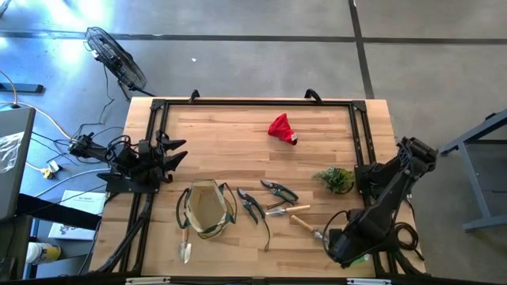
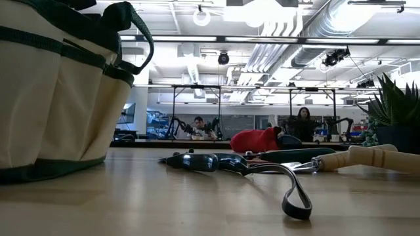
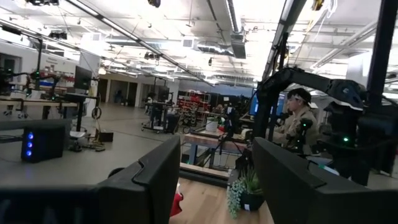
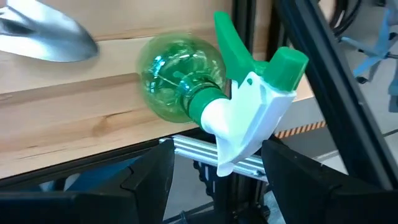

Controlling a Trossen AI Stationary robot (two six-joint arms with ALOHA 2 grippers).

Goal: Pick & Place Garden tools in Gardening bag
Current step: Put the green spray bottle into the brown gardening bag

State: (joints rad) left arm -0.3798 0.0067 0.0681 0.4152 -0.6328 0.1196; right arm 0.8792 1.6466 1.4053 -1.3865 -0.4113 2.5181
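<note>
The tan gardening bag [image 1: 207, 207] stands upright on its base near the table's front left, mouth up; it also fills the left of the low view [image 2: 59, 85]. Two pruners [image 1: 252, 206] [image 1: 279, 190] and wooden-handled trowels [image 1: 287, 210] [image 1: 184, 241] lie flat beside it. A red cloth item [image 1: 281, 127] lies at the far middle. A bright green spray bottle [image 4: 180, 78] stands upright at the table's near right edge. My right gripper [image 4: 221, 180] hangs open over the bottle's white spray head [image 4: 249, 124]. My left gripper [image 1: 181, 150] waits open at the left edge.
A leafy plant sprig [image 1: 337, 178] stands at the right edge, just beyond my right arm. A trowel blade [image 4: 43, 37] lies close to the bottle. Black frame rails [image 1: 253, 103] run round the table. A person [image 3: 298, 118] sits beyond the table.
</note>
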